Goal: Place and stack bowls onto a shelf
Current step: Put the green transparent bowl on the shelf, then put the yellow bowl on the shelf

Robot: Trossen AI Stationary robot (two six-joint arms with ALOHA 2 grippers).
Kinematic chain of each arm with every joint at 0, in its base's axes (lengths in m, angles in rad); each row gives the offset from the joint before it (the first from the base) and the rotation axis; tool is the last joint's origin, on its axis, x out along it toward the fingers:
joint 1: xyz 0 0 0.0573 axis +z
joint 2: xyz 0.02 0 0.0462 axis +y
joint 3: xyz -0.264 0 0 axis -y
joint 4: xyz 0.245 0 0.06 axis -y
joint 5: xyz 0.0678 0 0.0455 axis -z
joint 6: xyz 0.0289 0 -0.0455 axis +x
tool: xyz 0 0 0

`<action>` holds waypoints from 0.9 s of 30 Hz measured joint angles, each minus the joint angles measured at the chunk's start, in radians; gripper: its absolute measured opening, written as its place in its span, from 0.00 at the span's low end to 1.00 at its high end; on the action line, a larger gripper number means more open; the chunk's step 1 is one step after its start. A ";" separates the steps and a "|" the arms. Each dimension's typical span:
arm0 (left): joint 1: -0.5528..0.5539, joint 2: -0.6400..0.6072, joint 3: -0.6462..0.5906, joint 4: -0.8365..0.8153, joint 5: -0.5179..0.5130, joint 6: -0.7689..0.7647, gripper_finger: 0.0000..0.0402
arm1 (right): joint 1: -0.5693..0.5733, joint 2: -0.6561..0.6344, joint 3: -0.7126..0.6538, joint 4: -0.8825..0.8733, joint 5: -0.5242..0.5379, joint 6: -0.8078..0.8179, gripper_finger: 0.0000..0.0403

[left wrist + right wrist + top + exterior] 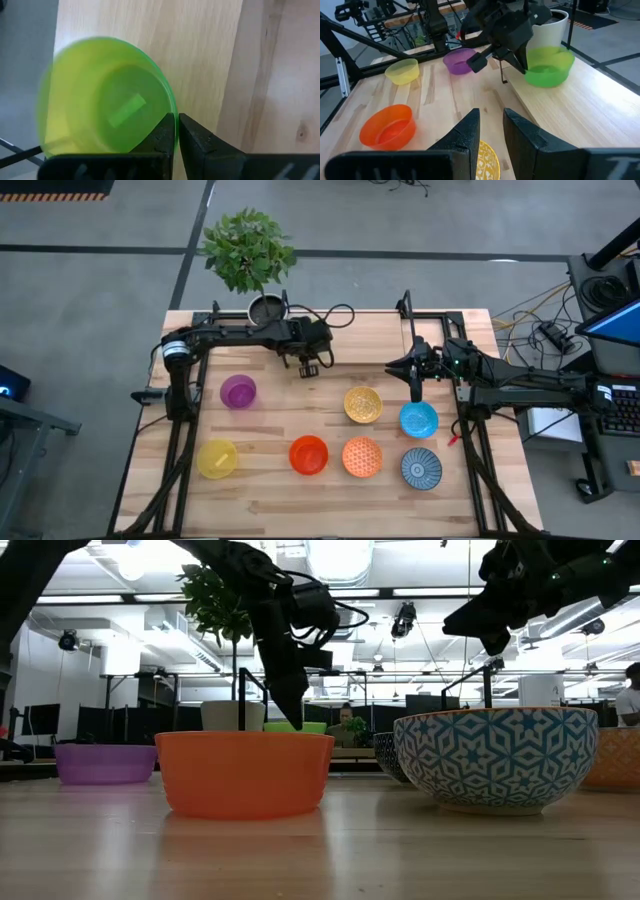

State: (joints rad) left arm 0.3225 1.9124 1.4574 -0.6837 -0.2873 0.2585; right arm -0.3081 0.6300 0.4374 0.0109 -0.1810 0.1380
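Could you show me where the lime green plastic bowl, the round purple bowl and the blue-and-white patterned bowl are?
lime green plastic bowl (547,67), right wrist view, outer wall.
round purple bowl (238,391), high view, inside bottom.
blue-and-white patterned bowl (497,758), low view, patterned side.

floor: grey concrete (100,290) with dark seams | ceiling: white, bright lights (340,558) | right: desk, keyboard (627,408), cables (545,330)

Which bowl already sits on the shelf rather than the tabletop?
The green bowl, alone on the raised shelf board beside the left end effector; the others sit on the table.
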 joint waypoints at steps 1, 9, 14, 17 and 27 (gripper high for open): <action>0.000 0.001 0.000 0.008 0.000 0.005 0.04 | 0.000 0.000 0.000 0.000 0.000 0.000 0.19; -0.001 -0.011 0.001 0.065 -0.001 0.032 0.20 | 0.000 0.000 0.000 -0.003 0.000 0.000 0.19; -0.028 -0.051 0.036 0.033 -0.001 0.019 0.27 | 0.000 0.001 0.000 -0.004 0.000 0.000 0.19; -0.062 -0.094 0.038 0.030 0.002 -0.001 0.28 | 0.000 0.002 0.000 -0.009 0.000 0.009 0.19; -0.279 -0.323 -0.055 0.051 0.010 -0.028 0.25 | 0.024 0.002 0.000 0.001 -0.009 0.124 0.19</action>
State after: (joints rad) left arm 0.0438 1.5890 1.4020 -0.6331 -0.2775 0.2306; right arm -0.2839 0.6317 0.4374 0.0115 -0.1905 0.2619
